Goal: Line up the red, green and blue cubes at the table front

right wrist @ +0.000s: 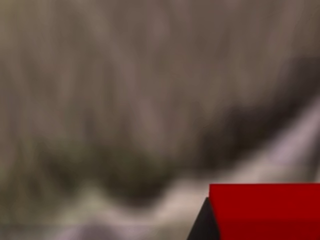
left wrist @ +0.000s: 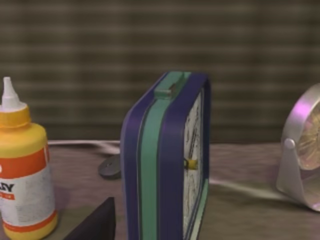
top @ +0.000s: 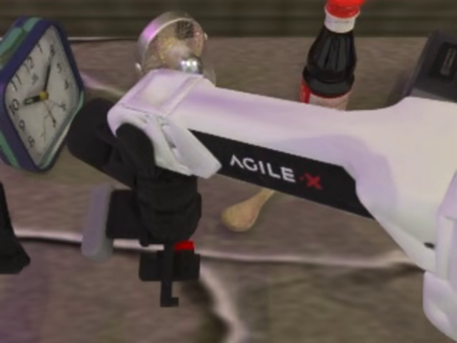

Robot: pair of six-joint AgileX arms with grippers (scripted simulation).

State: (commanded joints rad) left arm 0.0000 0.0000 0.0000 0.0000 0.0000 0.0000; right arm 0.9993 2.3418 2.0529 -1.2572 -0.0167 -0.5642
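Note:
The red cube (top: pixel 184 246) (right wrist: pixel 265 212) is held in my right gripper (top: pixel 177 263), which is shut on it. That arm reaches from the right across to the left half of the cloth-covered table (top: pixel 321 293), and the gripper points down over the front part. In the right wrist view one dark finger (right wrist: pixel 204 227) lies against the cube's side, with blurred cloth beyond. The green and blue cubes are hidden or out of view. My left gripper (top: pixel 8 250) stays parked at the table's far left edge.
A blue-and-green alarm clock (top: pixel 36 93) (left wrist: pixel 167 160) stands at the back left. A silver round object (top: pixel 171 43) (left wrist: pixel 305 155) is beside it. A dark bottle with a red cap (top: pixel 330 61) stands at the back. A wooden piece (top: pixel 246 211) lies mid-table. A yellow glue bottle (left wrist: pixel 22 170) stands near the left arm.

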